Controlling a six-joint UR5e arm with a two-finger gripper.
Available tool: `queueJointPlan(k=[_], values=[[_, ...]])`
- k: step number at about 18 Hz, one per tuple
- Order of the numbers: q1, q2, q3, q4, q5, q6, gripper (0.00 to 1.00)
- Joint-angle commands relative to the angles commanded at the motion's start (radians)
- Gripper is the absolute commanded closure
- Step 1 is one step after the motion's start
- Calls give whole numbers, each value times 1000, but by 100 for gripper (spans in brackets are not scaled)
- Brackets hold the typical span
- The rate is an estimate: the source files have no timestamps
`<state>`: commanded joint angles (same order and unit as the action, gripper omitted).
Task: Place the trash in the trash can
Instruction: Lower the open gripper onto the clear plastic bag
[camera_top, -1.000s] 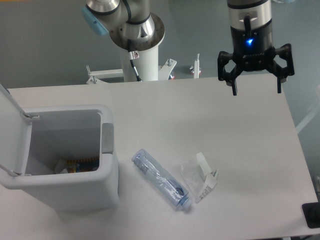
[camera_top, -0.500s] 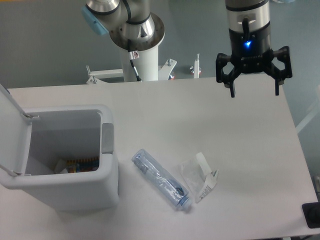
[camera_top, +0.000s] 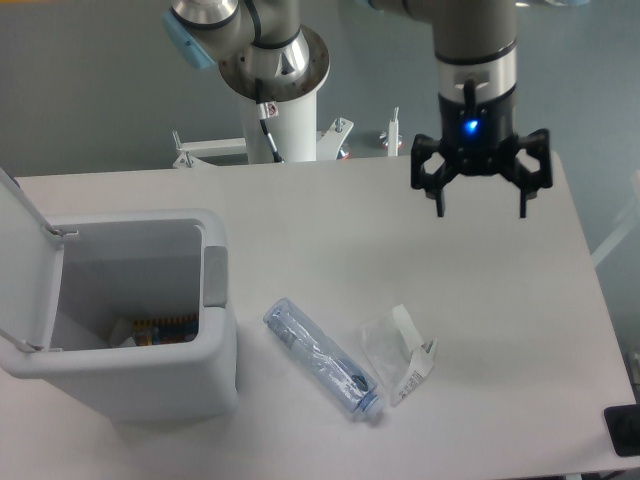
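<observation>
Two pieces of trash lie on the white table near its front: a clear crushed bottle (camera_top: 322, 358) with a bluish tint, lying diagonally, and a smaller crumpled clear wrapper (camera_top: 397, 350) with a white tag just right of it. The trash can (camera_top: 215, 345), a pale grey-white bin with its lid hinged open to the left, stands at the front left. My gripper (camera_top: 481, 208) hangs open and empty above the table's right rear, well above and behind the wrapper.
Colourful litter with orange stripes (camera_top: 162, 328) lies inside the bin. The arm's white base column (camera_top: 283, 120) stands behind the table's far edge. A dark object (camera_top: 624, 431) sits at the table's front right corner.
The open gripper has moved left and slightly down toward the table. The bottle, wrapper and bin have not moved.
</observation>
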<state>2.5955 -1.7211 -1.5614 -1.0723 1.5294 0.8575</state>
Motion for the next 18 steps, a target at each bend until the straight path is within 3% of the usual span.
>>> queueJointPlan(k=[3, 8, 12, 18], values=[[-37, -23, -52, 2, 0, -15, 0], [-66, -98, -60, 11, 3, -83, 0], [-68, -216, -58, 158, 24, 46, 0], [-71, -285, -57, 196, 55, -17, 0]])
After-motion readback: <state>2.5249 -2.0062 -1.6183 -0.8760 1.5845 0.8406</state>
